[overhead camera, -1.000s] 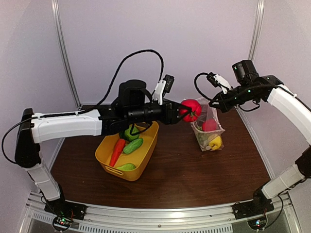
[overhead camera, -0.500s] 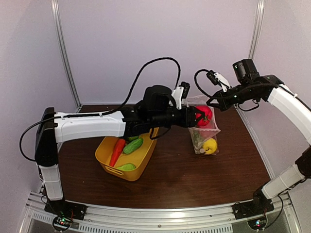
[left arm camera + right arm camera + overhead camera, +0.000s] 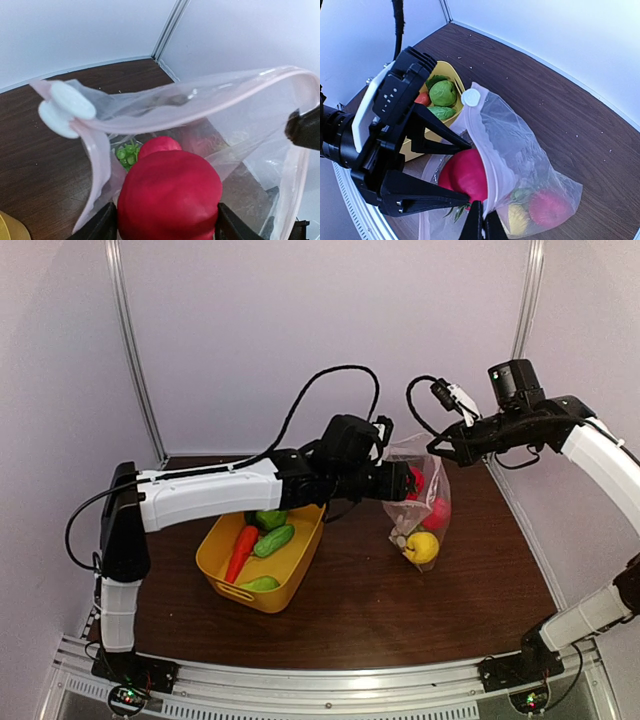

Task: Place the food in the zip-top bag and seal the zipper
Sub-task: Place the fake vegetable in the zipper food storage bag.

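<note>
My left gripper (image 3: 405, 482) reaches into the mouth of the zip-top bag (image 3: 428, 508). Its fingers sit against both sides of a red toy fruit (image 3: 170, 195), which hangs just inside the opening. My right gripper (image 3: 482, 220) is shut on the bag's mouth edge at the zipper (image 3: 200, 100) and holds that side up. The white slider tab (image 3: 471, 97) sits at the far end of the strip. Lower in the bag lie a lemon (image 3: 422, 546), another red fruit (image 3: 547, 207) and green grapes (image 3: 126, 154).
A yellow tub (image 3: 300, 560) stands left of the bag and holds a carrot (image 3: 240, 550), a cucumber (image 3: 273, 540) and other green pieces (image 3: 270, 518). White walls close in behind and on both sides of the brown table (image 3: 400, 610).
My left arm has carried the red fruit rightwards from beside the bag into its mouth. The bag has been lifted and hangs lower and narrower. The right gripper keeps its hold.
</note>
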Controlling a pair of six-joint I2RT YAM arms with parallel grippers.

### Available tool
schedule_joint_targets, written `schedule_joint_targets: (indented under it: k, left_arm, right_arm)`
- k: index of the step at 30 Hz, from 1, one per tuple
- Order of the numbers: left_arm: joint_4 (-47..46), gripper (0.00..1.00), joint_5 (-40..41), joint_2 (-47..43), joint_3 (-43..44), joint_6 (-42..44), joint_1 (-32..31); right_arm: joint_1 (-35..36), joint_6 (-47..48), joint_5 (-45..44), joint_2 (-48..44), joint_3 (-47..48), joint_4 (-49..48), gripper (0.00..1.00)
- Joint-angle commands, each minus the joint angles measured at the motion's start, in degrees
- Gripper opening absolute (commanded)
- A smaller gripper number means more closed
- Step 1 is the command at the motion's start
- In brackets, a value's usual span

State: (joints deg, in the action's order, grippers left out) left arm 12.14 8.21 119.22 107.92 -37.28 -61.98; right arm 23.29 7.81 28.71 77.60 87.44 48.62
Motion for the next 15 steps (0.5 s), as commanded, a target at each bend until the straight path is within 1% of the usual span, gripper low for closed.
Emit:
schedule_joint_targets:
  k: [1, 5, 6, 7, 10, 13, 15]
  left_arm:
    - [-0.7, 0.72, 0.5, -0.1, 2.5, -0.1, 0.2]
    - [-3.4, 0.81, -1.2, -1.9, 2.0, 1.9, 0.0]
    - [-3.5, 0.87, -1.8, -2.3, 2.2, 2.3, 0.0]
    - [-3.4, 0.96, -2.5, -2.7, 2.2, 2.6, -0.1]
    - [-4.7, 0.98, -3.8, -5.5, 0.4, 4.0, -0.3]
    - [-7.7, 0.98, -6.0, -10.6, -3.2, 6.6, -0.7]
    - [-8.1, 0.98, -5.0, -14.4, -6.0, 8.5, -1.3]
  right_arm:
    - [0.4, -0.7, 0.9, -2.1, -0.5, -1.8, 0.00]
    - [0.4, -0.7, 0.3, -1.5, -0.5, -1.9, 0.00]
    - [0.3, -0.9, 0.1, -1.5, -0.7, -2.1, 0.00]
    - [0.4, -0.9, 0.0, -1.5, -1.0, -2.3, 0.00]
    - [0.3, -0.4, -1.0, -1.6, -1.5, -2.4, 0.00]
    - [0.4, 0.5, -2.8, -0.9, -1.2, -2.2, 0.00]
    - [0.4, 1.1, -5.5, -0.1, -0.3, -2.1, 0.00]
